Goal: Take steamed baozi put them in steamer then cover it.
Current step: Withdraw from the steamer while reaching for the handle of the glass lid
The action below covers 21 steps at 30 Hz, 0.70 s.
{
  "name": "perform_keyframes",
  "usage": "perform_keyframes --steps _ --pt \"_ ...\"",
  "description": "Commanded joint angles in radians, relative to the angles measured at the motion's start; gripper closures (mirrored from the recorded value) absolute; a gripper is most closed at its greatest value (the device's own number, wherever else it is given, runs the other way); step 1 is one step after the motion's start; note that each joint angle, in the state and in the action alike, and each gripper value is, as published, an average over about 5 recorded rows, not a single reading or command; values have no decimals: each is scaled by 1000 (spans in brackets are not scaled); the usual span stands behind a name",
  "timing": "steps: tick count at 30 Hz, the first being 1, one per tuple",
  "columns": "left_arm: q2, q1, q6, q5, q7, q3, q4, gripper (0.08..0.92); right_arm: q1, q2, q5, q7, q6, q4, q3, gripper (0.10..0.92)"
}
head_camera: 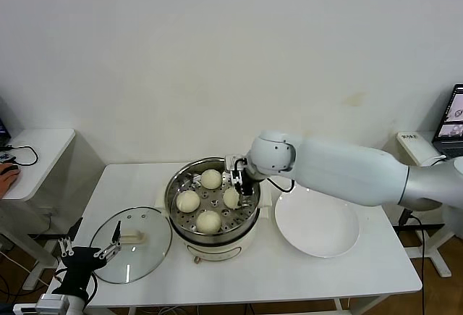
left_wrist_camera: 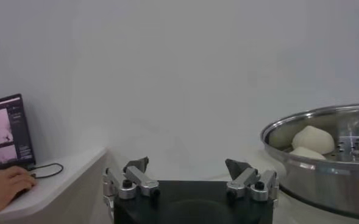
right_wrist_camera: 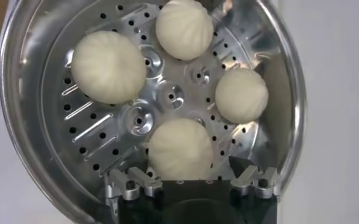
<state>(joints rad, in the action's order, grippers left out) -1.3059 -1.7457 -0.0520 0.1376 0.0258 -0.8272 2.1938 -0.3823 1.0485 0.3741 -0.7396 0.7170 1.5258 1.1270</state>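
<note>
The steamer (head_camera: 216,245) stands mid-table, a shiny steel pot on a cream base. Four steamed baozi lie on its perforated tray: far (head_camera: 211,179), left (head_camera: 188,201), near (head_camera: 208,221), right (head_camera: 231,198). My right gripper (head_camera: 244,185) hangs just above the right baozi, open and empty. In the right wrist view, my right gripper (right_wrist_camera: 187,161) has its jaws spread either side of the nearest baozi (right_wrist_camera: 180,149), clear of it. The other three (right_wrist_camera: 109,67) (right_wrist_camera: 184,28) (right_wrist_camera: 241,95) lie beyond. My left gripper (head_camera: 90,251) is open, high above the front left corner.
The glass lid (head_camera: 132,246) with a white handle lies flat on the table left of the steamer, beside my left gripper. An empty white plate (head_camera: 317,224) sits right of the steamer. The left wrist view shows the steamer wall (left_wrist_camera: 325,182) and a laptop (left_wrist_camera: 5,131).
</note>
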Motion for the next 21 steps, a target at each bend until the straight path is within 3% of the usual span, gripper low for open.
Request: perform_keyframes --steps 1,5,11,16,21 --pt "0 4 0 0 0 4 -3 177 -42 -68 44 -10 6 107 -125 203" --pt "-2 5 2 1 2 5 -2 177 -5 -148 7 64 -14 190 -197 203" --pt "-10 4 13 -2 3 13 -7 177 362 -285 -89 475 -105 328 -488 202" --pt "-18 -2 33 -15 6 17 -17 177 887 -374 -229 698 -327 400 -890 203" --pt "-26 -4 53 -35 3 37 -30 177 1352 -274 -335 795 -583 444 -1320 202"
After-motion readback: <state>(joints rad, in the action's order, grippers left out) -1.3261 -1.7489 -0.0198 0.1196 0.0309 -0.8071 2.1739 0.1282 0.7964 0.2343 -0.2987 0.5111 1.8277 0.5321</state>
